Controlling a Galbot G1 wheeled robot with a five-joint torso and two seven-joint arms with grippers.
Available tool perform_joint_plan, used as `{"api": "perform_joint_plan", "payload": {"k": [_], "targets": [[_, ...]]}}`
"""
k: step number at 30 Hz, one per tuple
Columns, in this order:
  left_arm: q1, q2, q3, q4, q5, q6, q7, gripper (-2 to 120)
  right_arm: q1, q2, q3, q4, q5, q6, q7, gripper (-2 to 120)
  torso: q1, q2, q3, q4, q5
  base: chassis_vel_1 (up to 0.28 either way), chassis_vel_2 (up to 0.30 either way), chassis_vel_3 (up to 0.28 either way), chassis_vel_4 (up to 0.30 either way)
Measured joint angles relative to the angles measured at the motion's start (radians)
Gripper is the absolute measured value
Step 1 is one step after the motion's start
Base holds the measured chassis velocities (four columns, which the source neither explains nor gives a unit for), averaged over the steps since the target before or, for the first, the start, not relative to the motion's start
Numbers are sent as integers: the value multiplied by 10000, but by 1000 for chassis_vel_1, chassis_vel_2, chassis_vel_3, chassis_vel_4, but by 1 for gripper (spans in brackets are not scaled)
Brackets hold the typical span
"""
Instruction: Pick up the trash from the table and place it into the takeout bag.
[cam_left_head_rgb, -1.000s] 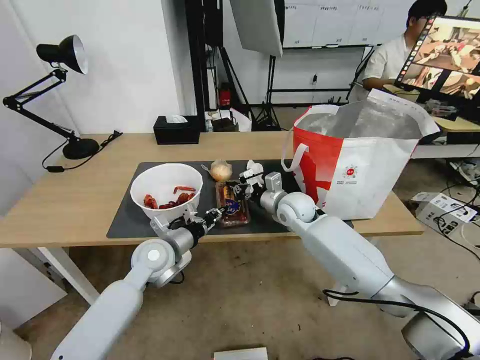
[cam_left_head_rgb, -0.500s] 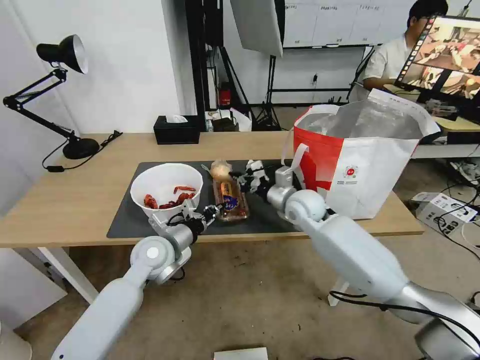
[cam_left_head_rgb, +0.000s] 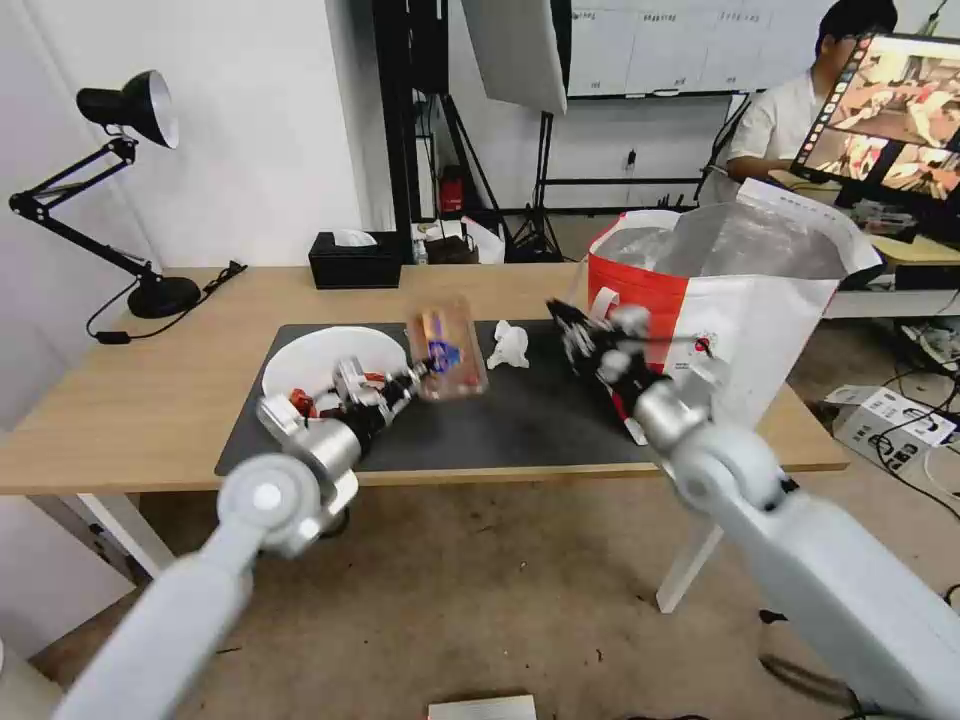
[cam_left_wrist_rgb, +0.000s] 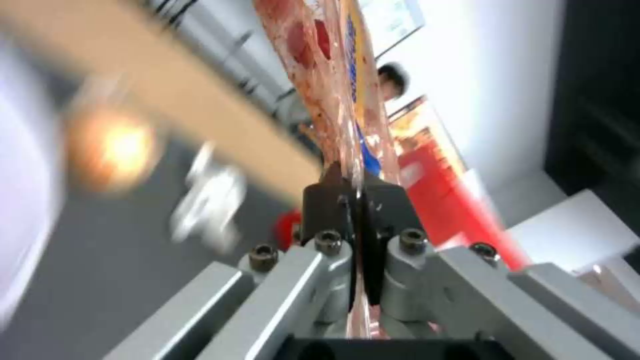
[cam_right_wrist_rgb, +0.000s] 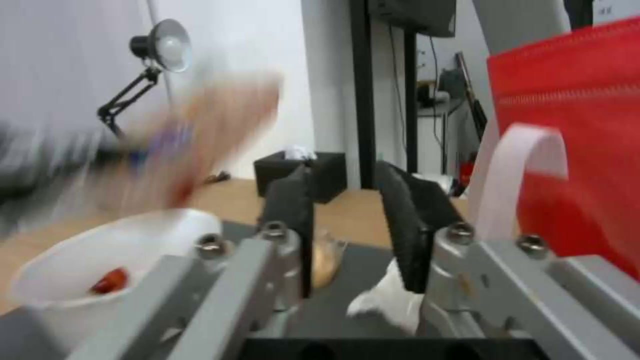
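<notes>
While my left gripper (cam_left_head_rgb: 418, 375) carries the clear used food tray above the mat, fingers pinched on its edge, I judge the transfer step under way; next it calls for a swing toward 3 o'clock and over the takeout bag (cam_left_head_rgb: 745, 330); the bag stands open, its contents hidden; the white bowl (cam_left_head_rgb: 300, 365) at 9 o'clock of the tray holds red shell scraps; my right gripper (cam_left_head_rgb: 585, 335), fingers narrowly apart and empty, hangs beside the bag; the tissue (cam_left_head_rgb: 509, 345) lies on the surface.

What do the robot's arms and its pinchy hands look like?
Both arms are smooth, silvery-white tubes with round ball-like joints. The left gripper and right gripper have grey metal brackets with dark bolts and flat black finger pads.
</notes>
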Motion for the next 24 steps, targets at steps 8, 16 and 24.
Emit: {"api": "perform_joint_plan", "payload": {"k": [8,16,24], "targets": [[-3500,693,1776,636,-57,-373,751,0,-4449,506,2130,1338,-1226,1604,-707,59,-1,1,0,3,2,0,0,0,0],[-5960,-651,3742,1703,739,-657,798,0,-7062,1828,2967,1134,-3132,3585,-1312,85,-1,1,1,-1,6,0,0,0,0],[-8059,-2981,5945,3898,2952,-1101,466,0,-8300,2957,3175,761,-4463,4699,-1739,100,-1,1,1,0,8,0,0,0,0]]}}
